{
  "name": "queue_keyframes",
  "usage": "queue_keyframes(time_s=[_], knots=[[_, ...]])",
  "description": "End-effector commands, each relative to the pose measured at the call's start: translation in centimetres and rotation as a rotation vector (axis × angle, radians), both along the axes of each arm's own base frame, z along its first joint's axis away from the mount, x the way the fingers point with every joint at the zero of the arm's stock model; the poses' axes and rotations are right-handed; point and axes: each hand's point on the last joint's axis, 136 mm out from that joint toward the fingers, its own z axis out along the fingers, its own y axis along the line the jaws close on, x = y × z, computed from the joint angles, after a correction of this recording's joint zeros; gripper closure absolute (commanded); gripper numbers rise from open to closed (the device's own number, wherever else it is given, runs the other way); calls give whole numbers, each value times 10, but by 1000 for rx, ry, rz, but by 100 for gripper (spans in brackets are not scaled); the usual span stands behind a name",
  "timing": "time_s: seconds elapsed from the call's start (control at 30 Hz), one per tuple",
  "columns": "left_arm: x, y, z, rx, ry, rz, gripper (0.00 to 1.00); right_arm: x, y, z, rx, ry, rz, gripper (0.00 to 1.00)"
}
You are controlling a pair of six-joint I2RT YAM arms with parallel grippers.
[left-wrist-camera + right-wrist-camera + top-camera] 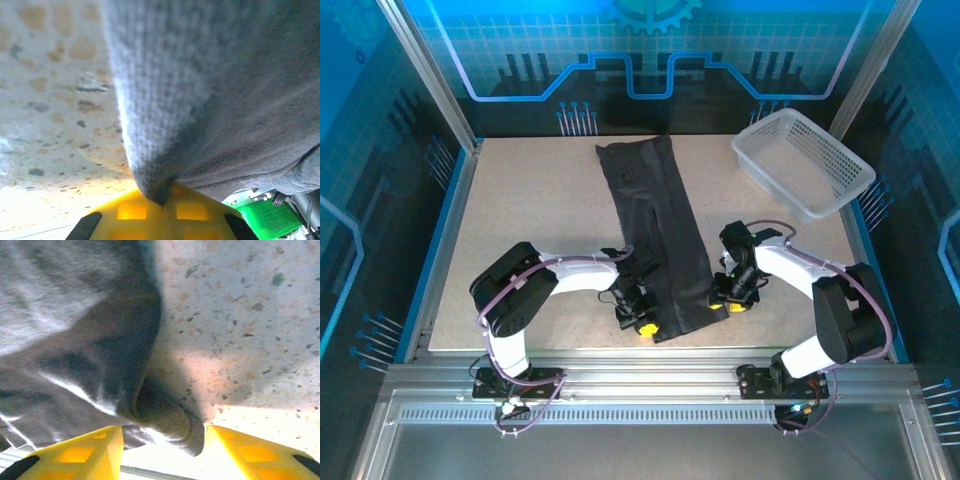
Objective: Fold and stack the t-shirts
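Observation:
A dark charcoal t-shirt, folded into a long narrow strip, runs from the table's back centre down to the front edge. My left gripper is at the strip's near left corner. In the left wrist view its yellow jaws are pressed together at the gripper, with a fold of the t-shirt pinched between them. My right gripper is at the near right corner. Its yellow fingers stand apart around the gripper, and the t-shirt hem corner lies between them, touching neither.
A white mesh basket sits at the back right of the speckled tabletop. Aluminium frame rails border the table, with the front rail just below the shirt's near end. Blue walls surround the cell.

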Motion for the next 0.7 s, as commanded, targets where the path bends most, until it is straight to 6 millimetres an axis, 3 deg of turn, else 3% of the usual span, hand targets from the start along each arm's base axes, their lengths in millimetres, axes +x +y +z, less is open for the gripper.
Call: queue_keyframes(time_s=[0.0, 0.13, 0.23, 0.3, 0.37, 0.67], knots=[[11, 15, -8, 44, -98, 20, 99, -12, 12, -3, 17, 33, 43, 53], [14, 16, -4, 30, -104, 30, 99, -22, 17, -20, -32, 65, 49, 54], [17, 16, -2, 30, -115, 32, 100, -14, 15, -23, -57, 28, 50, 62], [18, 20, 2, 40, -125, 36, 100, -7, 20, -18, -41, 4, 61, 76], [17, 29, 6, 54, -134, 46, 100, -6, 28, -12, -25, -7, 79, 83], [-13, 68, 21, 16, -89, 142, 100, -38, 61, 7, 17, 12, 130, 100]])
